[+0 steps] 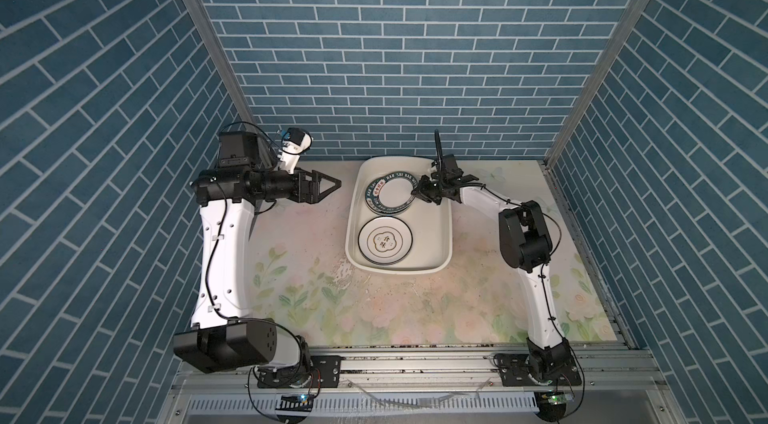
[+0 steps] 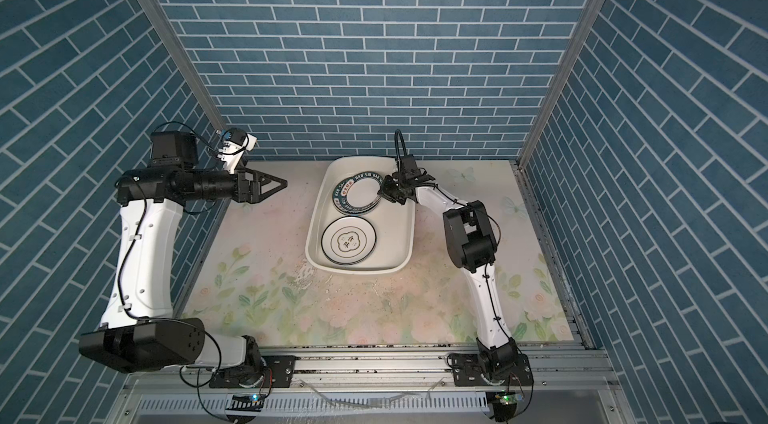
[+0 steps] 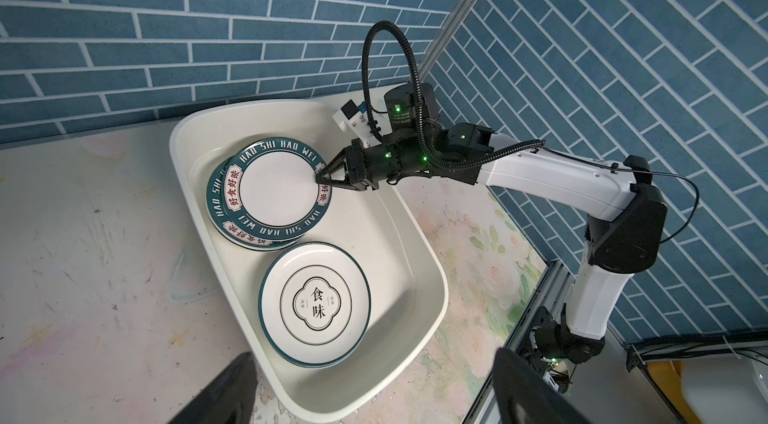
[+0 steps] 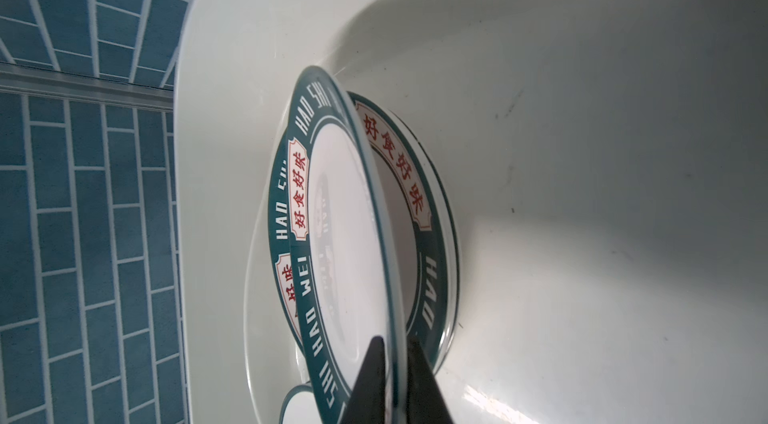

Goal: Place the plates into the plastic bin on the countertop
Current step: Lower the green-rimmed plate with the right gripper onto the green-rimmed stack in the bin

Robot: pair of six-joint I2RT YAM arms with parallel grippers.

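The white plastic bin (image 1: 451,230) (image 2: 413,230) (image 3: 441,276) stands at the back middle of the flowered countertop (image 1: 374,309). In its far half lies a stack of green-lettered plates (image 1: 388,193) (image 2: 357,193) (image 3: 274,193). My right gripper (image 1: 415,192) (image 3: 322,180) (image 4: 394,341) is shut on the top plate's rim (image 4: 374,214), and that plate is tilted up off the one beneath. A black-ringed plate (image 1: 384,241) (image 3: 316,301) lies on top in the near half. My left gripper (image 1: 332,185) (image 2: 280,184) (image 3: 374,355) hangs open and empty to the left of the bin.
Blue brick walls close in the back and both sides, the back one just behind the bin. An aluminium rail (image 1: 415,363) with both arm bases runs along the front edge. The countertop print is worn near the bin's front left corner (image 1: 345,276).
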